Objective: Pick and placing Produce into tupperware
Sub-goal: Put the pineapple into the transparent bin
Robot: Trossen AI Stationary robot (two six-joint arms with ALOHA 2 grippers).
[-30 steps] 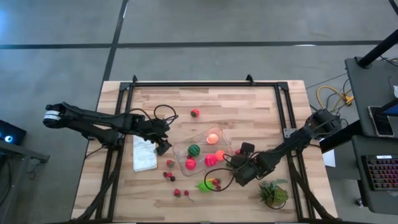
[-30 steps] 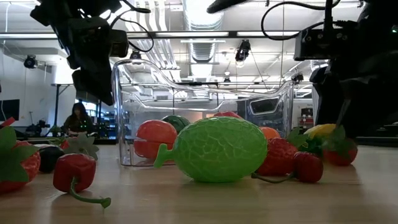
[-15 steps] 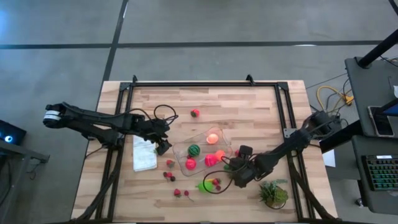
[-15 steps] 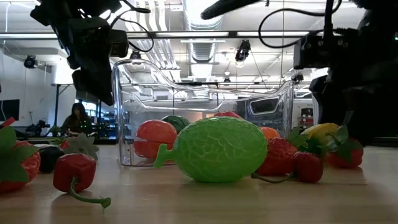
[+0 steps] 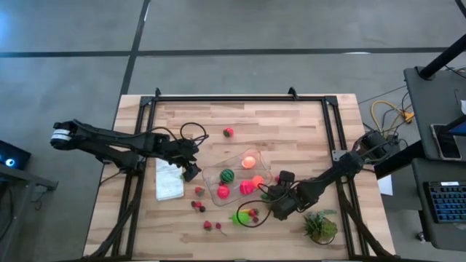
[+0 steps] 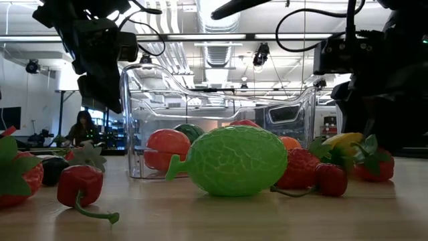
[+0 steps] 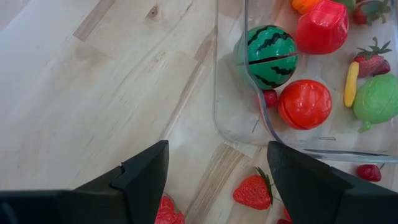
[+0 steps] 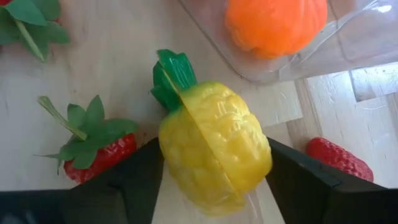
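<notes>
Your right end effector has just drawn its fingers in around the yellow toy pineapple: a second ago they stood wider, and now each finger sits hard against a side of the fruit. I judge the grasp to be forming rather than settled, so treat the pineapple as pinched but not yet proven until it comes off the tabletop. In the high view the arm has barely moved over the last second, and the end effector now sits just beside the container's near-right corner.

Taking the tupperware as your landmark, nearest you, in front of it, lie the lime green melon and the strawberries beside it. The pineapple sits just outside the container's wall, next to another strawberry. Inside the tupperware are the striped watermelon, two red fruits and two orange ones.

That leaves a short lift over the rim, provided the grip holds.

Off the tupperware's left end, your left end effector hangs with its fingers apart, holding nothing, above the tabletop by the white cloth. It has not moved.
</notes>
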